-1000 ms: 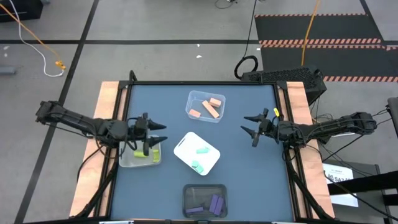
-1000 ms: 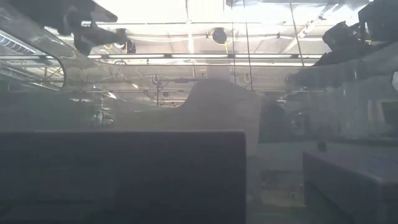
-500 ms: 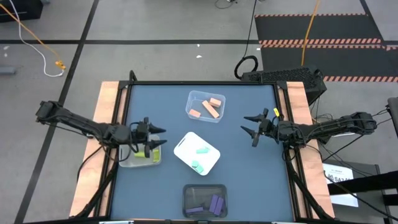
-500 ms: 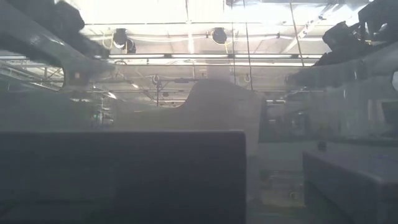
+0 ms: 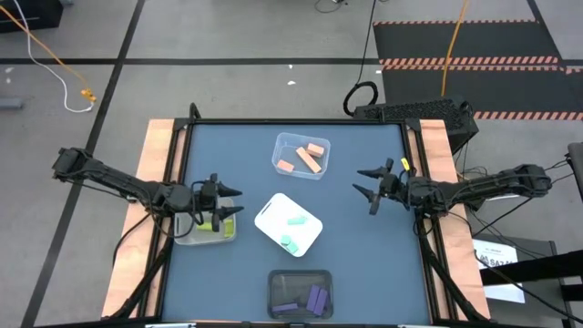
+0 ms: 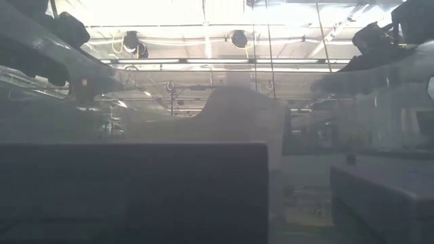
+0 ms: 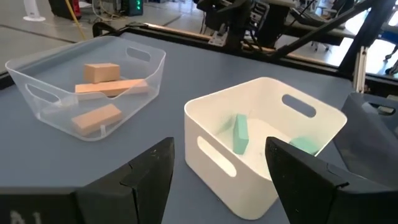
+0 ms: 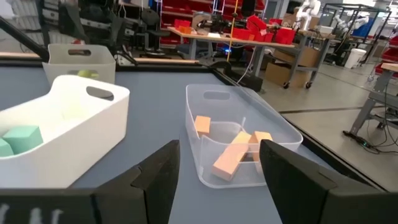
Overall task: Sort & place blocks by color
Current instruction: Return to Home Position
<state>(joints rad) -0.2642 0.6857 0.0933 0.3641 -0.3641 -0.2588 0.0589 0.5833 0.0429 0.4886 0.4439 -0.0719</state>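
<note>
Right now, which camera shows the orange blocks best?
The left wrist view: three orange blocks lie large and plain in the clear bin. The right wrist view overlaps them, the high view shows them tiny, the low view none.

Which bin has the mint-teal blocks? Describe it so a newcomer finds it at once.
On the blue table stand four bins; take the one nearest the table's middle. It is the white bin, turned askew, with mint-teal blocks inside; its neighbours are a clear bin of salmon-orange blocks, a second clear bin of yellow-green blocks and a dark bin of purple blocks.
</note>
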